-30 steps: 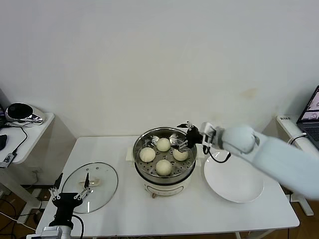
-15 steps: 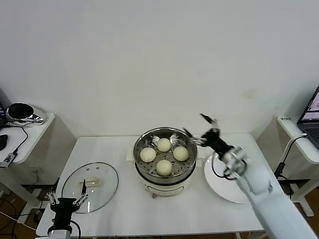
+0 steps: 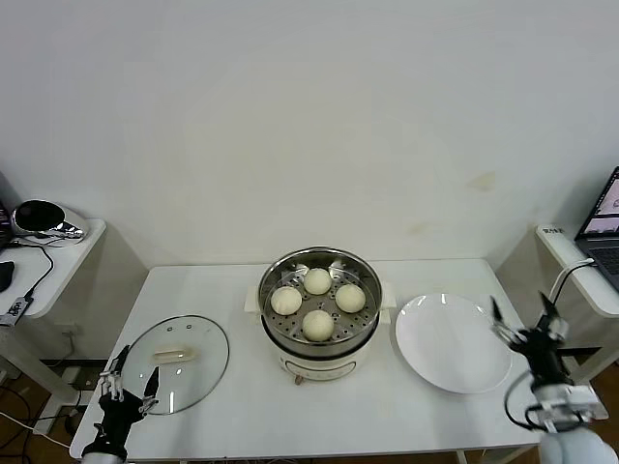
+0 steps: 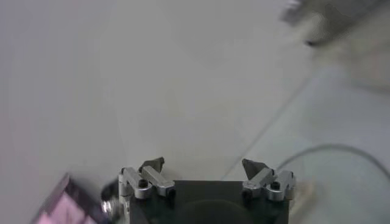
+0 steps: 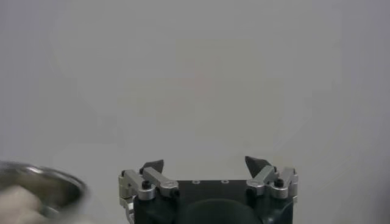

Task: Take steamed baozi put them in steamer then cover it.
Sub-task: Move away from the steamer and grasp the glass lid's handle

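The steamer stands mid-table, uncovered, with several cream-white baozi on its perforated tray. The cover, a glass lid with a cream handle, lies flat on the table to the steamer's left. My left gripper hangs open at the table's front left corner, just in front of the cover and holding nothing. My right gripper is open and empty near the front right, beyond the plate's right side. In the right wrist view its own gripper is open, with the steamer's rim off to one side. The left wrist view shows its gripper open too.
A bare white plate lies right of the steamer. A side table with a shiny appliance stands at the far left. Another table edge with a laptop is at the far right. A white wall is behind.
My right arm has pulled back from over the steamer to the table's front right, past the plate. My left gripper has drifted slightly toward the front edge. The baozi stay put.
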You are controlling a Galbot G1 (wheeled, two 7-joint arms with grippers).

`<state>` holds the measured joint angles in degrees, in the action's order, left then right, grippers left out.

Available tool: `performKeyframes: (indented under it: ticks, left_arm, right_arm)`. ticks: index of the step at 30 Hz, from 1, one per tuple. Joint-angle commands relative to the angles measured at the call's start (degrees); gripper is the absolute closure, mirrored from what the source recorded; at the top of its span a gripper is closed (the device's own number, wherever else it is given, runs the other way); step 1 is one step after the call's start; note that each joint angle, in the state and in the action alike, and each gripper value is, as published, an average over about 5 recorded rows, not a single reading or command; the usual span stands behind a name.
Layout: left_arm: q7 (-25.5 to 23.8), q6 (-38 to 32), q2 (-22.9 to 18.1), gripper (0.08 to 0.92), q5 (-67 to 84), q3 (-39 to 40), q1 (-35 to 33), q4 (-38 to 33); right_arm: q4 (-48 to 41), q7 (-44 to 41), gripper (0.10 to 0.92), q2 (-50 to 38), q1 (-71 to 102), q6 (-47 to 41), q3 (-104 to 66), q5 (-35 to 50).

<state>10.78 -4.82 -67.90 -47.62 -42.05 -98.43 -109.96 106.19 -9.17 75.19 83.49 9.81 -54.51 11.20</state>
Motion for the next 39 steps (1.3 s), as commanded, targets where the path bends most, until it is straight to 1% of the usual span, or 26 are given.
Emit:
performKeyframes:
  ticks: [1,5,9,21,31,39]
  left_arm:
    - [-1.4,-1.2,6.3,0.177,-24.1,2.8,10.5,12.4]
    - [-2.1,-1.4,6.9,0.177,-24.7,4.8,16.0,16.6]
    - [-2.9,-1.5,7.3,0.177,-25.0,5.8,19.1,19.7]
    - [-3.2,-1.9,7.1,0.177,-25.1,6.9,20.9,23.5]
    - [-3.7,-2.4,6.7,0.177,-24.9,8.5,26.3,27.5]
    - [-3.8,-2.6,6.1,0.177,-23.4,9.5,29.1,29.3]
  right_arm:
    - [-0.9,4.3,0.203,7.2,9.4,2.5,-11.3,-3.8]
    - [-0.7,4.4,0.203,7.9,9.1,2.5,-11.1,-4.6]
    - [-0.5,4.4,0.203,8.4,9.2,2.6,-10.7,-5.2]
    - [-0.6,4.4,0.203,8.5,9.7,3.2,-10.9,-5.7]
    - [-0.7,4.2,0.203,8.7,9.9,3.6,-10.7,-6.4]
    - [-1.3,4.1,0.203,8.8,10.0,4.1,-10.7,-7.0]
